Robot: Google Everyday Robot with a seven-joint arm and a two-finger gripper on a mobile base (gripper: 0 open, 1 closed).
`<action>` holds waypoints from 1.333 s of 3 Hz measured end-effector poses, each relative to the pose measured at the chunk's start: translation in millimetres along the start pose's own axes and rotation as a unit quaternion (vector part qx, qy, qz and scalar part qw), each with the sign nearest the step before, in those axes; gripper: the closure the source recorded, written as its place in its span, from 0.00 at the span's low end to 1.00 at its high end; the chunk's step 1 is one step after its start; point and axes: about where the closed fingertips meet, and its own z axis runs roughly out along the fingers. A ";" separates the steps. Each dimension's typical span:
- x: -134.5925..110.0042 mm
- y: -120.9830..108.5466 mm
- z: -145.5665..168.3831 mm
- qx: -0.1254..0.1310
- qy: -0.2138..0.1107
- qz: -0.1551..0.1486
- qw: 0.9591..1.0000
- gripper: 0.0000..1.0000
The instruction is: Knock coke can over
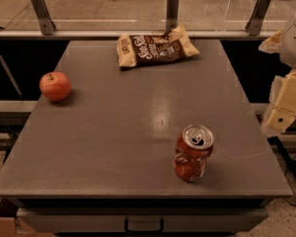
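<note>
Coke can point(192, 154) stands upright on the front right part of the grey table point(113, 132), near the front edge and somewhat in from the right edge, its silver top facing up and its red body looking slightly dented. The gripper point(285, 106) hangs off the right side of the table, above and to the right of the can and well apart from it; it is open and holds nothing. The main risk, as I judge it, is a push that lands too low on the can, which would slide it along the smooth tabletop without tipping it. A push aimed toward the front edge could send it off the table altogether, since little surface lies between the can and that edge. Once on its side the can is likely to roll, and a hard strike would make that worse. A sweep from the right toward the middle of the table looks safest, as open surface lies that way. The apple point(55, 86) at the left and the chip bag point(155, 47) at the back sit well apart from the can and seem out of harm's way
</note>
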 end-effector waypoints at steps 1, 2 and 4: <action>0.0 0.0 0.0 0.000 0.000 0.000 1.000 0.00; 0.4 3.7 9.1 -0.006 -0.031 0.004 0.999 0.00; -8.0 25.7 49.0 -0.055 -0.144 -0.001 0.988 0.00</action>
